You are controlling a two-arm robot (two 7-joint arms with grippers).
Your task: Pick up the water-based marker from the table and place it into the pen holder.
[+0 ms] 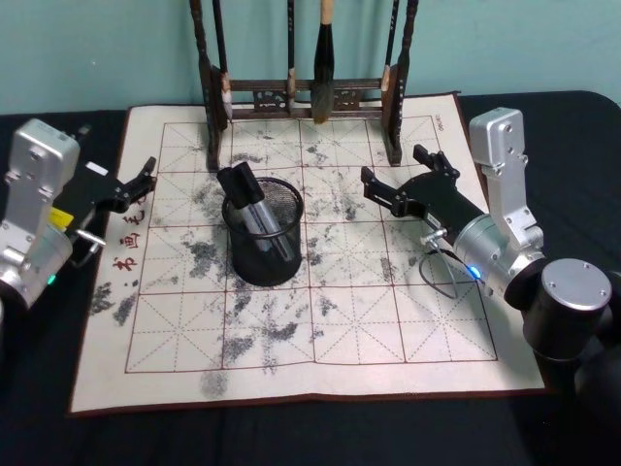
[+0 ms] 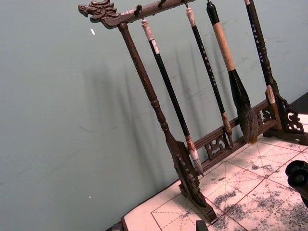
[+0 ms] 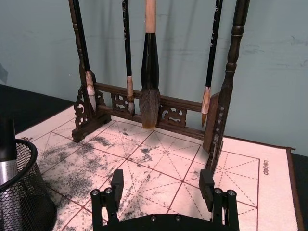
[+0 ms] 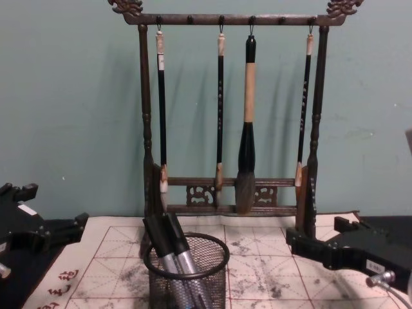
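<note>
The black wire-mesh pen holder (image 1: 264, 254) stands on the white gridded cloth (image 1: 388, 320), in front of the rack. Two markers with black caps and silver barrels (image 1: 248, 194) lean inside it, caps up; the chest view shows them side by side (image 4: 168, 241). I cannot tell which one is the water-based marker. My right gripper (image 1: 399, 173) hovers open to the right of the holder, apart from it, with nothing between its fingers (image 3: 117, 179). My left gripper (image 1: 136, 183) rests open at the cloth's left edge.
A tall dark wooden brush rack (image 1: 306, 97) with several hanging brushes stands at the back of the cloth, against a teal wall. The dark table (image 1: 291, 437) surrounds the cloth. Grey ink smudges mark the cloth's middle.
</note>
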